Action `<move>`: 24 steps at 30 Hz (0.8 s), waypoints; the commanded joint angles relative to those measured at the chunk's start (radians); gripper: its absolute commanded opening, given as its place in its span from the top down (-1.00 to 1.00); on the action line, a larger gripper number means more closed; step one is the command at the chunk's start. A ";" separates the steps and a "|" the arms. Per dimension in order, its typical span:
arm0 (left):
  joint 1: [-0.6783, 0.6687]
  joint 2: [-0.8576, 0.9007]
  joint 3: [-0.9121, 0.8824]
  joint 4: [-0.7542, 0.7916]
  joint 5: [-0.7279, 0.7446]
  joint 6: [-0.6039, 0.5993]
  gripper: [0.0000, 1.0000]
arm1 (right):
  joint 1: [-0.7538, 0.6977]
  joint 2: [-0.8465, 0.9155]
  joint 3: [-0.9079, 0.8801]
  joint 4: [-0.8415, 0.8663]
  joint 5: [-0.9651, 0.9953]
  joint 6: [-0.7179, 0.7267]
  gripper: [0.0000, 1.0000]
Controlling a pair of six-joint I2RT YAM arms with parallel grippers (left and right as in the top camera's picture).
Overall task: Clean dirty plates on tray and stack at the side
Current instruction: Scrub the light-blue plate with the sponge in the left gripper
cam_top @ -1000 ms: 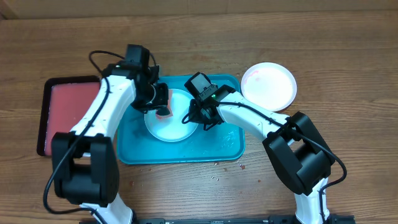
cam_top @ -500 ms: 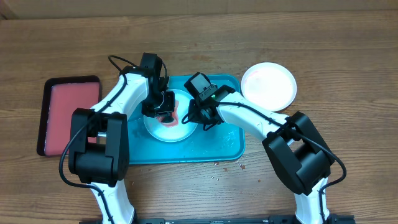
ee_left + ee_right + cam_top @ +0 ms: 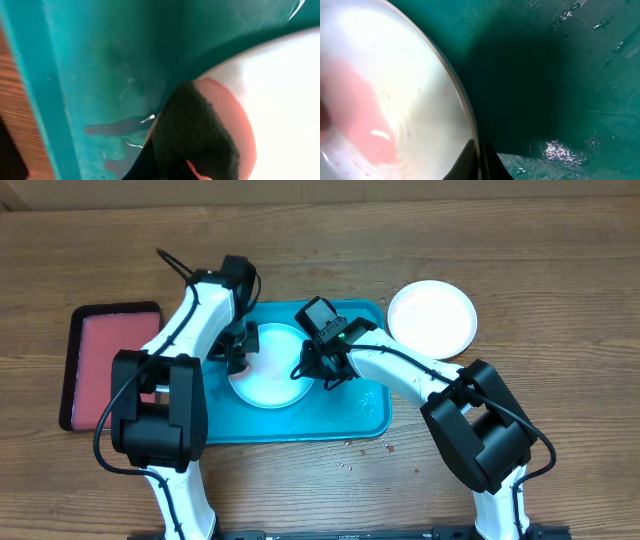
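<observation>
Where pink sponge meets round plate, the teal tray glistens

I'm looking down on a brown wooden table, its grain running sideways across nearly the whole overhead view. I take the dark-rimmed tray as my mark. Behind it runs a paler tan strip. Well to its right and further forward, pale specks dot the wood. The light is even and soft.
</observation>
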 commanded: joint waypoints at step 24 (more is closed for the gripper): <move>-0.033 0.012 -0.076 0.111 -0.133 -0.003 0.92 | -0.008 0.006 -0.003 -0.011 0.032 0.002 0.92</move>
